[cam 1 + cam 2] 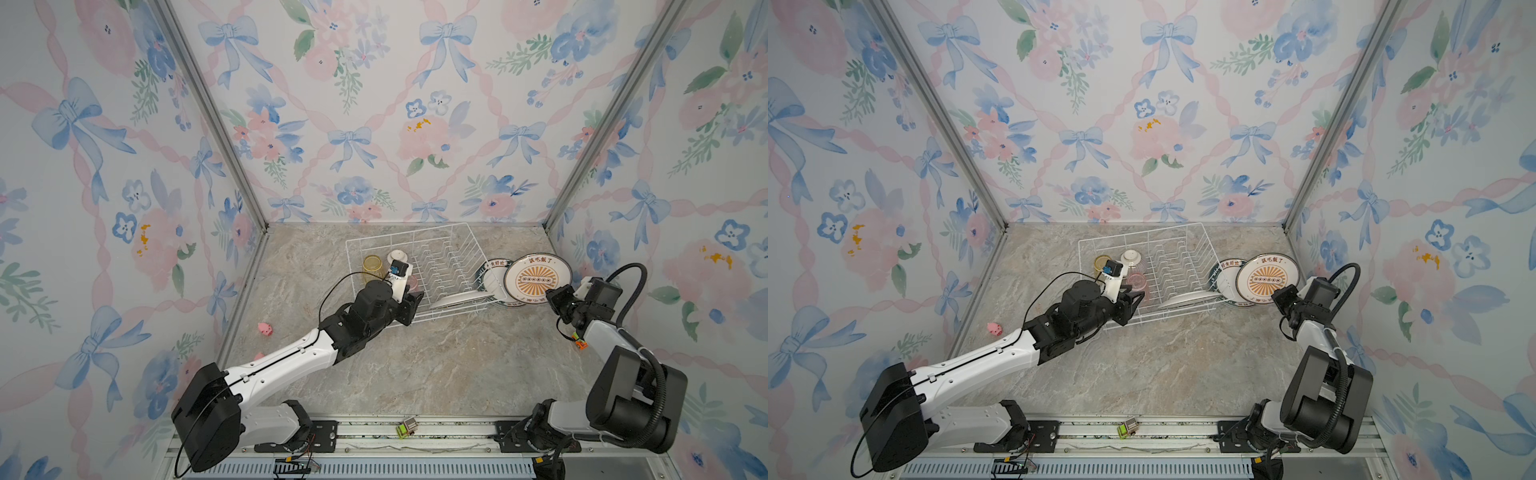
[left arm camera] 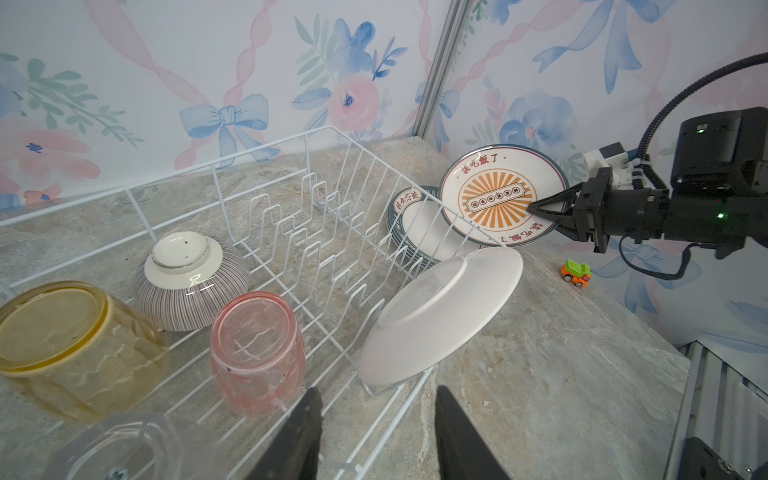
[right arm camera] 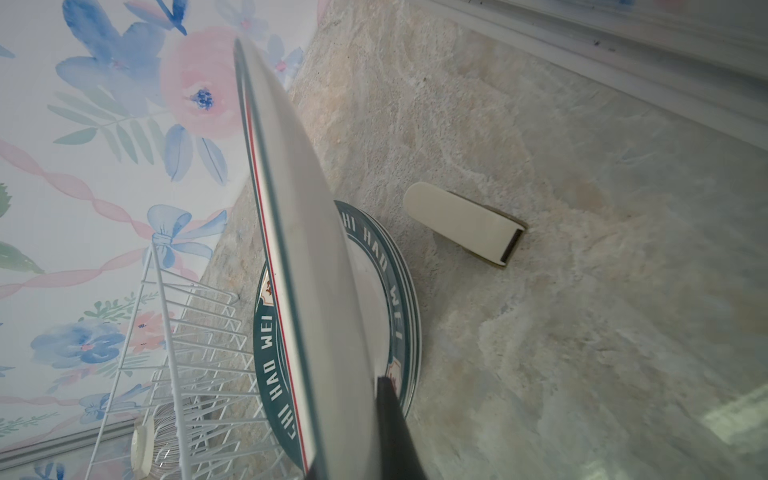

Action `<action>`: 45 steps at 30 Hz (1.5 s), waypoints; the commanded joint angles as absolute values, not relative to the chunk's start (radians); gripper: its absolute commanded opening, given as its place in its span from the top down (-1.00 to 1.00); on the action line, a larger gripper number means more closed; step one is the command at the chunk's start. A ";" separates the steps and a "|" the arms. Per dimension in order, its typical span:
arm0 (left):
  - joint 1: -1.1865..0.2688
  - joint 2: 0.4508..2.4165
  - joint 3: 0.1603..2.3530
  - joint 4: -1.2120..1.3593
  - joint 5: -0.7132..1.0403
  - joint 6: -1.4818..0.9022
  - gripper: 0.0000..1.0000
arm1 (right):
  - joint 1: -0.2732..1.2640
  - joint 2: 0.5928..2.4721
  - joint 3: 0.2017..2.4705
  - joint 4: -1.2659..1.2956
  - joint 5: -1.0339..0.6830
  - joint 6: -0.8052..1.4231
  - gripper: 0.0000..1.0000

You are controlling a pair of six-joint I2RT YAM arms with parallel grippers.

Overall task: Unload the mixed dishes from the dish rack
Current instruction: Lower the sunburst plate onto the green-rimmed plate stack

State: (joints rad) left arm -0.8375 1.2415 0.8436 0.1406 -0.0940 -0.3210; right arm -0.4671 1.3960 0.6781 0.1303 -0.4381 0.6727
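Clear tumbler (image 2: 133,449) blurred, edge-cropped; plate stack (image 1: 492,272) partly behind sunburst plate (image 1: 539,277)

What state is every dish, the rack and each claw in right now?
dish rack, on the table.
yellow tumbler, upside down in rack.
pink tumbler, upside down in rack.
clear tumbler, in rack, blurred.
bowl, upside down in rack.
white plate, tilted in rack.
sunburst plate, held tilted, by stack.
plate stack, on table beside rack.
left gripper, open, empty.
right gripper, shut on sunburst plate.
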 commanded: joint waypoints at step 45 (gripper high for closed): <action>-0.836 1.220 0.858 0.135 -0.093 -0.294 0.10 | -0.382 1.562 0.777 0.095 -0.601 0.670 0.41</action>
State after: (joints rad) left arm -0.8375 1.2503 0.8642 0.1387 -0.0933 -0.3134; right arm -0.3904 1.6070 0.7391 0.1646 -0.5915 0.7208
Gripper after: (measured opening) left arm 0.451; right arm 0.291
